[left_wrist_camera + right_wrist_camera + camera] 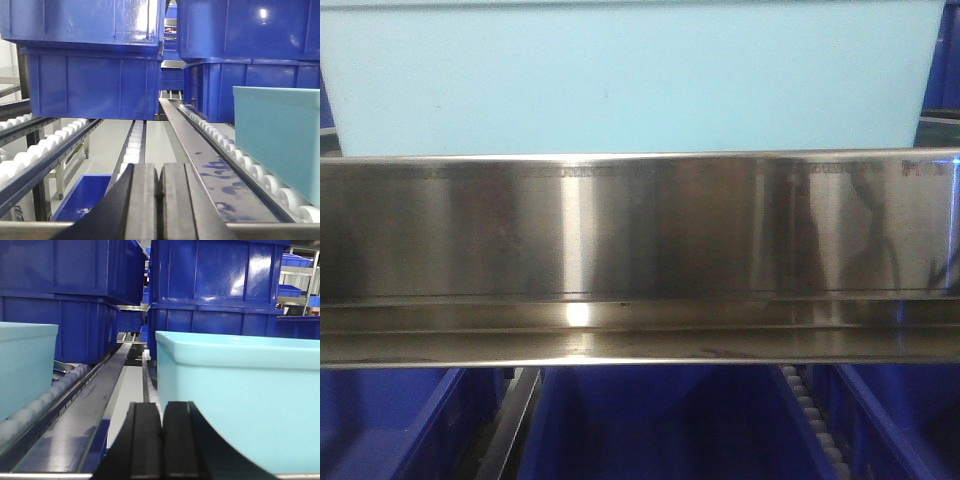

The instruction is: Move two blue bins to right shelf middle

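The left gripper [159,197] was found clenched on nothing, fingers pressed together, with a pale blue bin [280,145] set on the roller track [220,140] ahead to its right. The right gripper [161,440] was likewise closed and empty, flanked by one pale tub [25,365] on its left and another pale tub [240,405] close ahead on its right; dark blue bins [215,285] were stacked beyond

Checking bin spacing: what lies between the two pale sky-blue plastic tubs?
In the right wrist view, a flat steel rail flanked by roller tracks separates the left pale sky-blue plastic tub from the right tub.
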Controlling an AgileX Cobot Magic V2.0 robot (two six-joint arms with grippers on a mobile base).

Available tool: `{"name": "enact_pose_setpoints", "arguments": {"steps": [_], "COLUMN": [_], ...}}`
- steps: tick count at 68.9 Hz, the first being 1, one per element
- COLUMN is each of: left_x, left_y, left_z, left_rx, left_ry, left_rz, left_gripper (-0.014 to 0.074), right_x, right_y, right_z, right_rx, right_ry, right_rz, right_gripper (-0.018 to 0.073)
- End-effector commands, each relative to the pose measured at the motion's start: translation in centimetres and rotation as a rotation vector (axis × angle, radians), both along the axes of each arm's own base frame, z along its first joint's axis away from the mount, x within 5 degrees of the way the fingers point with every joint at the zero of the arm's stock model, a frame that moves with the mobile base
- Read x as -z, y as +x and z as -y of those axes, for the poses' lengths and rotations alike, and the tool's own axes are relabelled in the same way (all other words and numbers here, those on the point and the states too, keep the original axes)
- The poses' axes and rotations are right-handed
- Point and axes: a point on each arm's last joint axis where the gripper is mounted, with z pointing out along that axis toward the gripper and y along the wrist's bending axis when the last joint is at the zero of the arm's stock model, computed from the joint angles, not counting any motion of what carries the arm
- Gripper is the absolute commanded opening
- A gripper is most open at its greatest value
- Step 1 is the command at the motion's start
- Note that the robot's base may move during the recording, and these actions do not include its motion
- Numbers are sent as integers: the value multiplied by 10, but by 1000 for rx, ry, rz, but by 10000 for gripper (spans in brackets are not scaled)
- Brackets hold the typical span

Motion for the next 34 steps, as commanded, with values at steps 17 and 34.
{"name": "enact_pose_setpoints", "arguments": {"steps": [17, 34], "left_x": [-2, -2], "left_y": [-1, -1], "left_z": [0, 0], "left_rx": [4, 4], "left_ry": [8, 8], "left_rz": [22, 22], "left_gripper": [-111, -111], "right_x": [-2, -2], "right_y": [-1, -1], "right_z": [0, 0], "right_rx": [3, 3], "right_ry": [-9, -9], "right_rz": [29, 29], "right_gripper": [-165, -165]}}
